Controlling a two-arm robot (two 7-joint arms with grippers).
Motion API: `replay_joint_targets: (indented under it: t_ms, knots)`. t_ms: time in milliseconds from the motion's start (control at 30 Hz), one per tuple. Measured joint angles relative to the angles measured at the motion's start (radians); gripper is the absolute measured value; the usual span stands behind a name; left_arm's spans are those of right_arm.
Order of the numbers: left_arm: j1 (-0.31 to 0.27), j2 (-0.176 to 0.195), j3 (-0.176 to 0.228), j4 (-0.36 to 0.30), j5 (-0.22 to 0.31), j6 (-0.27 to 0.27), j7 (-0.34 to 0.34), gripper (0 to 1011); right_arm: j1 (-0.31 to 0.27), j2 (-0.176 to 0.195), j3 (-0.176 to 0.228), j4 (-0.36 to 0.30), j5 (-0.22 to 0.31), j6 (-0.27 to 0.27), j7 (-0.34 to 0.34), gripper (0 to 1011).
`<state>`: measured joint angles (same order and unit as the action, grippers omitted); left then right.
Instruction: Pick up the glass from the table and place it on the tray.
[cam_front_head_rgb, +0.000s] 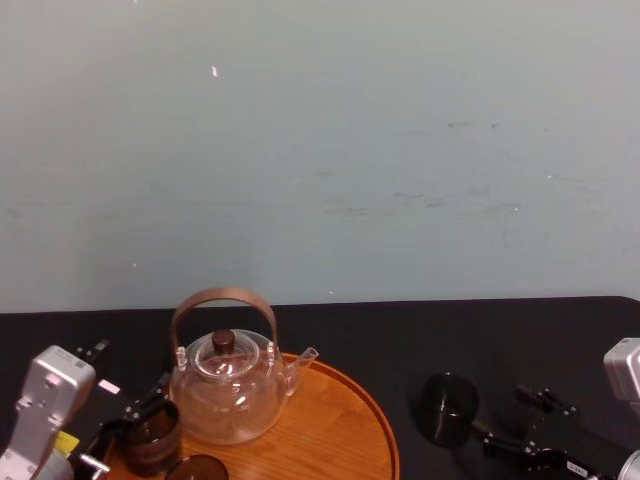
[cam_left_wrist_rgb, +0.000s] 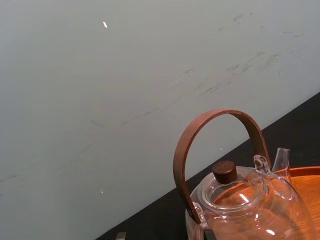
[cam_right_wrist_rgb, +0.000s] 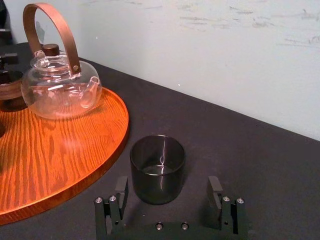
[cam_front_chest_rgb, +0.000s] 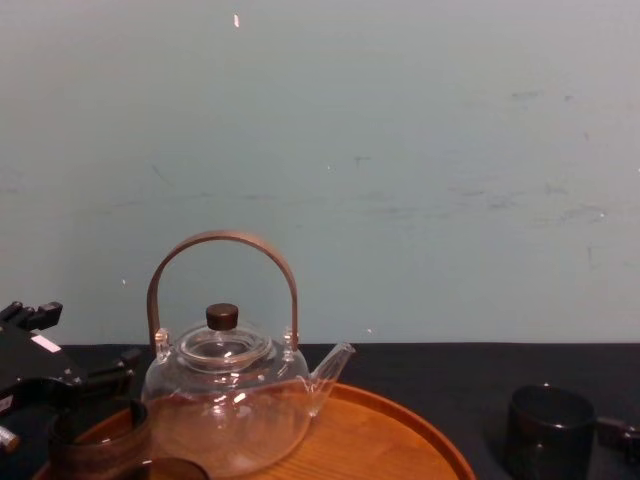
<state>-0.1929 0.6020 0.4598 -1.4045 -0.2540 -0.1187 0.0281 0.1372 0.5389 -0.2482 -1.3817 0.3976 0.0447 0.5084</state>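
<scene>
Your open right tool (cam_right_wrist_rgb: 167, 190) is facing the glass (cam_right_wrist_rgb: 157, 167) on the surface (cam_right_wrist_rgb: 225, 140); lifting, tray (cam_right_wrist_rgb: 75, 150) placement pending; left tool (cam_front_head_rgb: 145, 412) idling.

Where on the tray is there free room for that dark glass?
The tray's right side, between teapot and rim, is bare wood. Its left is crowded: two brown cups and the left gripper. The open right gripper faces the glass on the table.

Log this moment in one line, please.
right gripper open, at glass | glass on table, beside tray | left gripper beside teapot
</scene>
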Motion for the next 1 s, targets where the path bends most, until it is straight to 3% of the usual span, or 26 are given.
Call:
replay_joint_targets:
  t_ms: [700, 1000]
  knots:
    - [0.000, 0.000, 0.000, 0.000, 0.000, 0.000, 0.000, 1001, -0.006, -0.001, 0.004, -0.003, 0.000, -0.009, 0.000, 1002]
    - [0.000, 0.000, 0.000, 0.000, 0.000, 0.000, 0.000, 1001, 0.029, 0.006, -0.032, 0.022, 0.017, -0.015, 0.040, 1002]
